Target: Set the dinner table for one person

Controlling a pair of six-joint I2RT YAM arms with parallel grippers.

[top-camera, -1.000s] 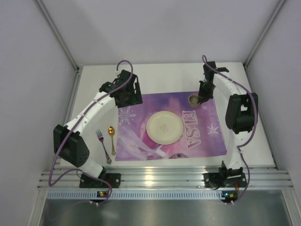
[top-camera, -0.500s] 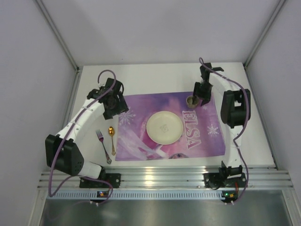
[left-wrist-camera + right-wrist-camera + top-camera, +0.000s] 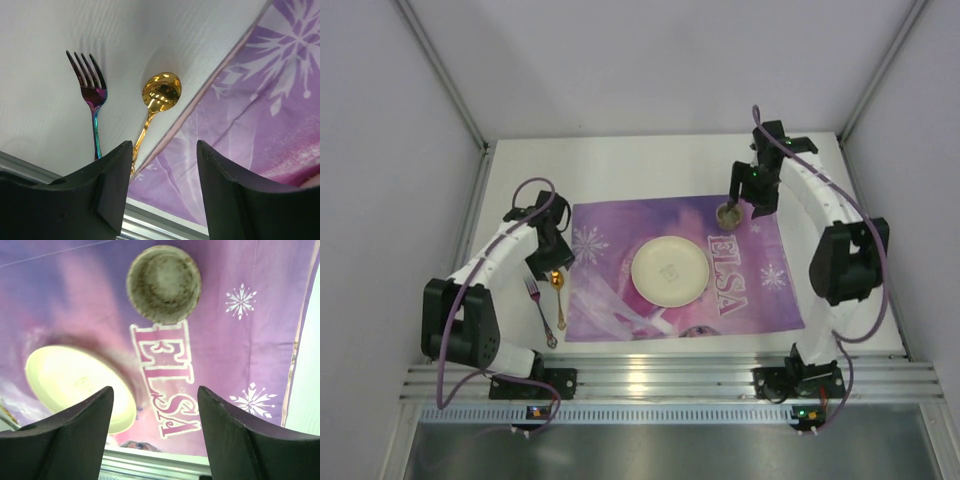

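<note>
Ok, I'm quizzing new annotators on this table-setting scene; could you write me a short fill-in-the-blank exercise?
The fork and gold spoon lie on the dinner table, to the ____ of the placemat in the top view.
The cup stands on the placemat beside the word ____.
The right gripper hangs near the cup with jaws ____.
Missing: left; ELSA; open.

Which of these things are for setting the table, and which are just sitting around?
For the job:
- dinner table
- purple ELSA placemat
- plate
- cup
- fork
- gold spoon

Just there, not part of the place setting:
- metal rail along the near edge
- grey walls around the table
</note>
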